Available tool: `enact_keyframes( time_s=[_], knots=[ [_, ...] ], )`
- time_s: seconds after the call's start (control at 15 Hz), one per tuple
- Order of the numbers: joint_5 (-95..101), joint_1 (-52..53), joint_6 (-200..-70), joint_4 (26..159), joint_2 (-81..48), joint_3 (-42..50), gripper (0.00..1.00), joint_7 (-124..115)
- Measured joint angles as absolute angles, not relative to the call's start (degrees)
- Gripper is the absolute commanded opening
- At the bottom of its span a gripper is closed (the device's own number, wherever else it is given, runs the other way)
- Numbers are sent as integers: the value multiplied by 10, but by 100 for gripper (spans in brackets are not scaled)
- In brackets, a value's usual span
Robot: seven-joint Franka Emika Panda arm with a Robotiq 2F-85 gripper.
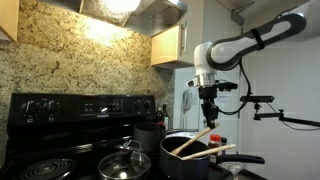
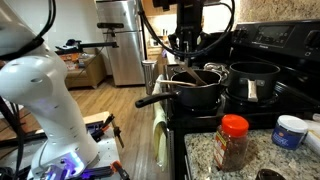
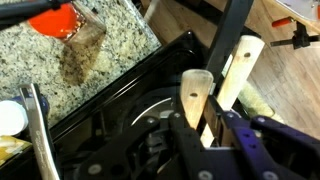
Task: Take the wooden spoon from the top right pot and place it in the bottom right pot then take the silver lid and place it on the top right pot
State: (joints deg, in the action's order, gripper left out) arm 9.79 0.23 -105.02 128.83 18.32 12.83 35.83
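Note:
The wide black pot [image 1: 186,152] stands at the stove's front right, and its long handle shows in an exterior view [image 2: 155,98]. Two wooden utensils lean in it. My gripper [image 1: 208,118] is above the pot, shut on the upper end of the slim tan wooden spoon [image 1: 195,141]. In the wrist view that handle [image 3: 197,95], with a small hole, sits between my fingers [image 3: 205,130]. The paler, thicker utensil [image 3: 240,70] lies just beside it. The small grey pot [image 1: 148,135] stands behind. The silver lid [image 1: 125,160] rests in the middle of the stove.
A spice jar with an orange lid [image 2: 232,140] and a blue tub with a white lid [image 2: 290,130] stand on the granite counter beside the stove. The stove's back panel [image 1: 80,105] and a range hood [image 1: 130,8] close in the rear. A stand [image 1: 265,100] is to the side.

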Motion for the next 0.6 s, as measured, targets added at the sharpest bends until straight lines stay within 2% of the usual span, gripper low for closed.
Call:
enact_keyframes(
  time_s=[0.2,0.27,0.4,0.6],
  knots=[
    [84,1,-1048,1268,152,129,10,379],
    [82,1,-1047,1262,145,129,52,385],
    [80,0,-1047,1252,132,129,59,392],
    [77,-1,-1047,1238,117,129,79,392]
  ],
)
